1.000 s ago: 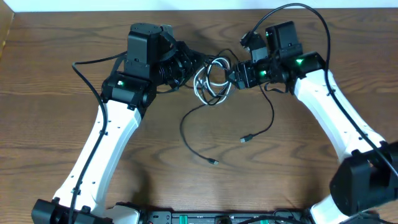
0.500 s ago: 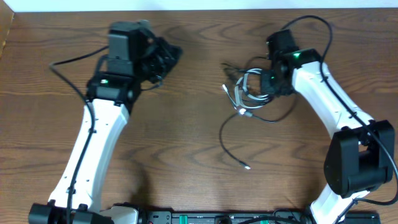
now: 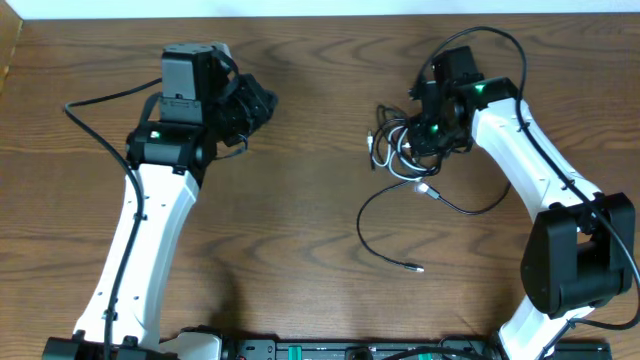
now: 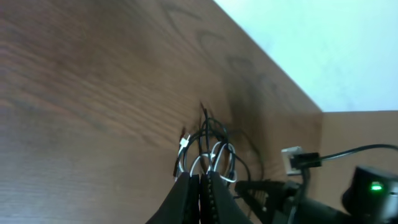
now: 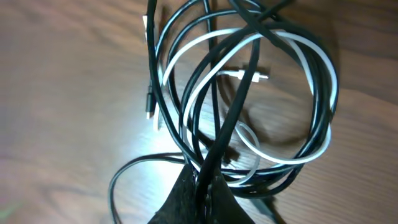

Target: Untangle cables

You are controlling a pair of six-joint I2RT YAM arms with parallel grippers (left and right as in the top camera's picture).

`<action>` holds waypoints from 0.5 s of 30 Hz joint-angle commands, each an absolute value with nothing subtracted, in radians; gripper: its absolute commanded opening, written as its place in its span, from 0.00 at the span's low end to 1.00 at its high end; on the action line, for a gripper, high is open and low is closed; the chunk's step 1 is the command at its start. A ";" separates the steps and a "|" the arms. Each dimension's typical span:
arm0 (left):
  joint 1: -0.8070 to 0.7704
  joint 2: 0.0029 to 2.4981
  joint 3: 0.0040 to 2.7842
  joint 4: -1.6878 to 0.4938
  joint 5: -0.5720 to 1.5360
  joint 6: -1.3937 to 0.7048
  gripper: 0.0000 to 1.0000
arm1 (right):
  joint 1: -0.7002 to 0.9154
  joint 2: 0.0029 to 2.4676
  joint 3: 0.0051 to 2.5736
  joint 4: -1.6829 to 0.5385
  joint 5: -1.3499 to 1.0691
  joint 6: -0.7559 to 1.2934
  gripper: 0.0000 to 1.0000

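The cables, black (image 3: 362, 222) and white (image 3: 380, 158), lie bunched in tangled loops at the right of the table. My right gripper (image 3: 413, 143) reaches into the bunch. In the right wrist view it (image 5: 205, 183) is shut on a black strand (image 5: 227, 115), with the white loop (image 5: 205, 40) wound through the black ones beyond it. A black tail curves toward the front and ends in a small plug (image 3: 415, 268). My left gripper (image 3: 265, 102) hangs far to the left, shut and empty (image 4: 200, 186), pointing at the distant bunch (image 4: 211, 152).
The thicker black cords fixed to the arms (image 3: 95, 100) arc over the right arm (image 3: 500, 45) and beside the left arm. The table's far edge (image 3: 320, 16) meets a white wall. A black base rail (image 3: 350, 350) runs along the front.
My left arm has pulled back to the left, away from the cables. My right gripper has shut on a black strand and carried the bunch to the right; the black tail trails after it.
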State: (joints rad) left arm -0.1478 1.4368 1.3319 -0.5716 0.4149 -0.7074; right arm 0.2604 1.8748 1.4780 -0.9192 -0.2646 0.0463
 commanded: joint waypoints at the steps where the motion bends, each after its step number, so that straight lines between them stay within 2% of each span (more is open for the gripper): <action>1: -0.197 1.438 1.348 -0.575 0.341 -0.667 0.08 | 0.263 1.877 1.478 -0.916 -0.361 -0.016 0.01; 6: -0.263 1.489 1.348 -0.572 0.275 -0.666 0.08 | 0.241 1.877 1.478 -0.907 -0.372 -0.009 0.08; 8: -0.271 1.505 1.348 -0.572 0.275 -0.666 0.08 | 0.241 1.877 1.478 -0.909 -0.372 -0.008 0.06; 9: -0.277 1.518 1.348 -0.572 0.275 -0.666 0.09 | 0.241 1.877 1.478 -0.908 -0.374 -0.008 0.01; 15: -0.308 1.559 1.348 -0.571 0.276 -0.666 0.17 | 0.241 1.869 1.480 -0.904 -0.466 -0.009 0.01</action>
